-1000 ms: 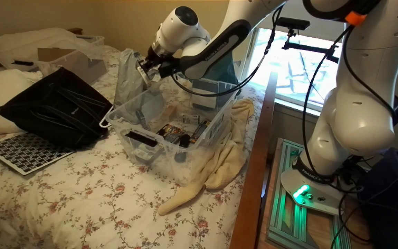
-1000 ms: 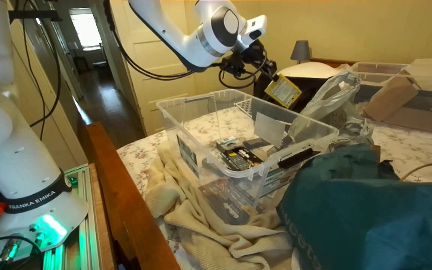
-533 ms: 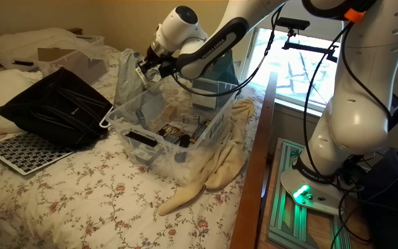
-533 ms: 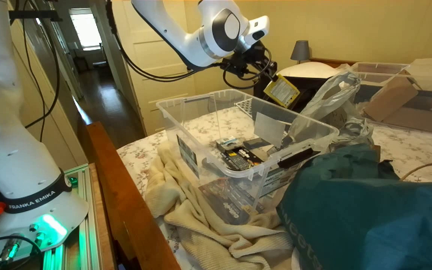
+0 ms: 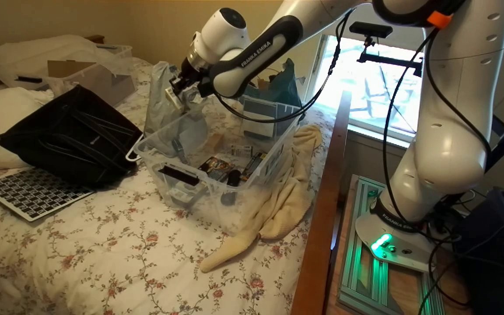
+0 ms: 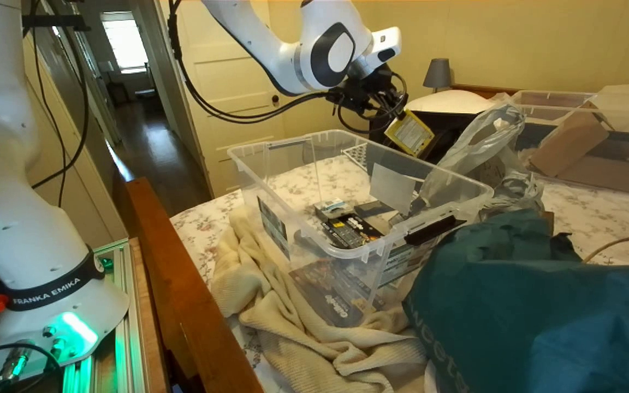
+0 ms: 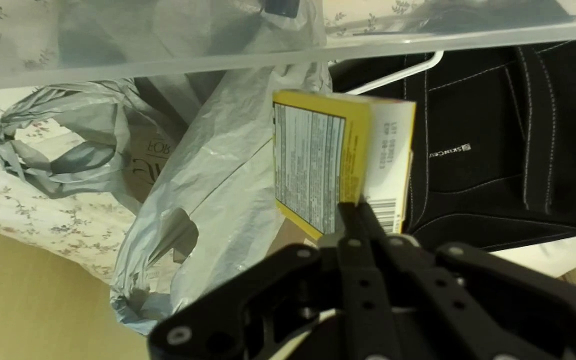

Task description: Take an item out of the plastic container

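1. One clear, rectangular, tall-walled plastic container point(image 6: 347, 252) sits on a bed point(image 5: 147, 262) whose white cover carries a reddish floral print; a dark handle strip point(image 5: 178, 175) marks one end.
2. The black, jointed end effector point(image 7: 357, 207) is clenched on a thin yellow-and-white cardboard box point(image 7: 310, 165), its broad panel dense with fine print (a barcode shows on the pale side).
3. That box hangs tilted; in the wrist view it appears outside the container's rim, against a crinkled grey plastic bag point(image 7: 233, 165) and a black fabric bag point(image 7: 478, 165) with pale stitching.
4. Inside the container lie a flat black carton point(image 6: 355, 229) with a yellow mark, a small grey-and-blue carton point(image 6: 332, 207) just beside it, a brown block-shaped item point(image 5: 214, 142) and a dark rounded object point(image 5: 233, 177).
5. Along the container's side bunches a cream ribbed cloth point(image 6: 292, 311) in soft folds; a creased teal bag point(image 6: 538, 305) stands near it.
6. Farther off, another clear plastic bin point(image 5: 96, 85) holds bent brown cardboard point(image 6: 571, 142).
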